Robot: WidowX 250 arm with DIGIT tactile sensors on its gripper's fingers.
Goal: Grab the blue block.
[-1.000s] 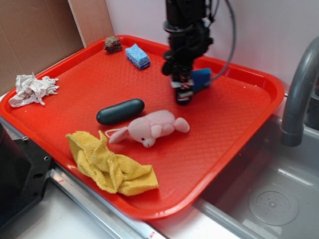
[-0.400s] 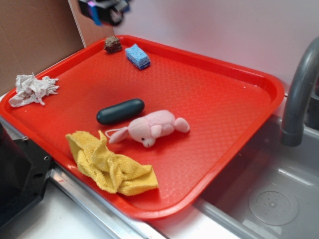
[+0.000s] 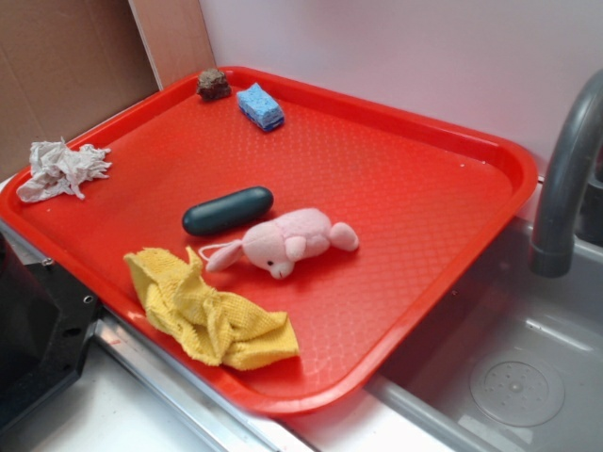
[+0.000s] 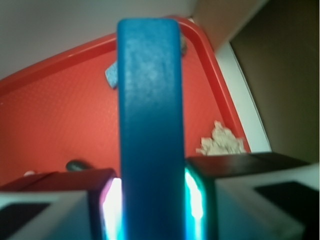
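In the wrist view my gripper (image 4: 151, 200) is shut on the blue block (image 4: 150, 115), a smooth medium-blue bar that stands up between the two fingers and fills the middle of the frame. I hold it high above the red tray (image 4: 60, 115). In the exterior view neither the gripper nor the blue block shows; both are out of frame.
On the red tray (image 3: 424, 188) lie a light blue sponge (image 3: 260, 105), a brown lump (image 3: 213, 84), a dark teal capsule (image 3: 227, 210), a pink plush (image 3: 287, 241) and a yellow cloth (image 3: 209, 309). A crumpled paper (image 3: 58, 169) sits at the left rim. A grey faucet (image 3: 565, 179) and sink stand at the right.
My gripper lifted the blue block off the tray's back part, swung up and left, and has left the exterior view. The other objects have not moved.
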